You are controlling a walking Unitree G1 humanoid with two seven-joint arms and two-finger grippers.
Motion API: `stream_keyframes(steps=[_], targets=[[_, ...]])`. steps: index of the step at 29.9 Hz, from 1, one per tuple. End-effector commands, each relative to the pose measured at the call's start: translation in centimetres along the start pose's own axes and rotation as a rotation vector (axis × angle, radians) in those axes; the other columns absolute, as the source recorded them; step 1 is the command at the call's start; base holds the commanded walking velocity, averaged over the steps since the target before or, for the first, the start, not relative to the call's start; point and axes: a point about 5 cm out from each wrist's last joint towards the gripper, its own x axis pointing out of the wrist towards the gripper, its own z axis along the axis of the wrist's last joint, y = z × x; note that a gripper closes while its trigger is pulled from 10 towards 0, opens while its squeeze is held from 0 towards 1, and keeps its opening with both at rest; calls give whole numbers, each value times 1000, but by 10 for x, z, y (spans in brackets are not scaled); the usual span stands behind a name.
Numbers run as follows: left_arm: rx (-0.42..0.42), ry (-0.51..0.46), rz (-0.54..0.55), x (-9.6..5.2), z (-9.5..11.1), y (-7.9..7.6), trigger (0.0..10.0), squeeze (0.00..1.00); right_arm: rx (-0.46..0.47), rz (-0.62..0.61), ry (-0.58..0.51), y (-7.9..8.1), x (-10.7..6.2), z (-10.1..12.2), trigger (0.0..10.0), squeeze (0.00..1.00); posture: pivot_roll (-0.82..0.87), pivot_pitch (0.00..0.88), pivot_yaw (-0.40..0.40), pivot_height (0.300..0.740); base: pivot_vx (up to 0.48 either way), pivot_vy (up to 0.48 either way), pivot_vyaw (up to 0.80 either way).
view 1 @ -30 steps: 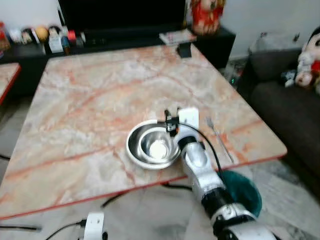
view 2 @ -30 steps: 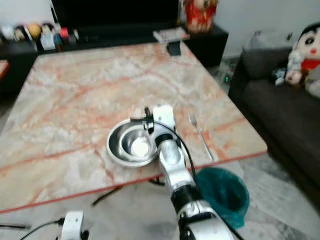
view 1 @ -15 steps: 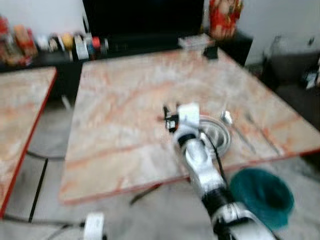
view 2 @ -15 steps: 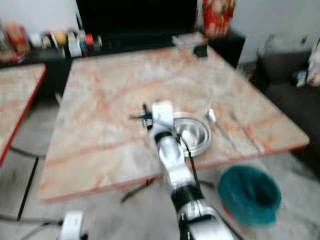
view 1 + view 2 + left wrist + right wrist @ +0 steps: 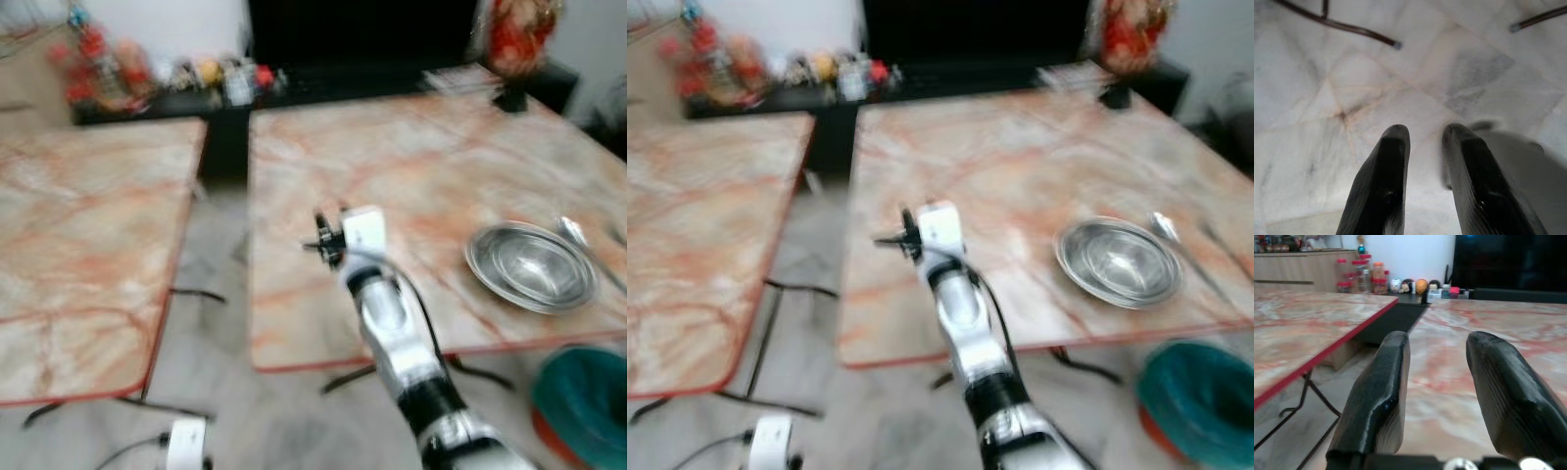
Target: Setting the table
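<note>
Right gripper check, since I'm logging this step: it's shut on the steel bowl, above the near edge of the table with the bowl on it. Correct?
Not quite. The right gripper is open and holds nothing, as the right wrist view shows: only bare marble lies between its fingers. The steel bowl sits on the table, well to the gripper's right. The rest holds: the gripper hangs above that table's near edge.

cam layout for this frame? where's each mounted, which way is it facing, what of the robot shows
Left and right eye views: head stereo pair, looking forward and down at two marble tables, a steel bowl and a teal bin; right arm raised mid-frame.
Left wrist view: along the open left gripper at floor tiles.
Right wrist view: along the open right gripper, low across the tabletop.
Shared: both tables.
</note>
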Motion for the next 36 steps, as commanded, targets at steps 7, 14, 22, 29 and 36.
stream_keyframes(steps=[7,14,22,29,36], targets=[[-9,-8,23,0,3,7,10000,0,18,24,-29,7,4,9,10000,0,40,0,0,740,0,387,760],[-10,-8,23,0,3,7,10000,0,23,21,-23,6,4,9,10000,0,41,0,-2,740,0,378,74],[-8,-6,24,0,2,8,10000,0,30,13,-14,6,3,7,10000,0,42,0,-2,740,0,363,0],[-6,-4,24,0,1,8,10000,0,35,11,-8,6,2,6,10000,0,44,0,-5,740,0,359,0],[1,-9,22,0,3,9,10000,0,36,7,-16,6,3,7,10000,0,48,0,-6,740,0,355,0]])
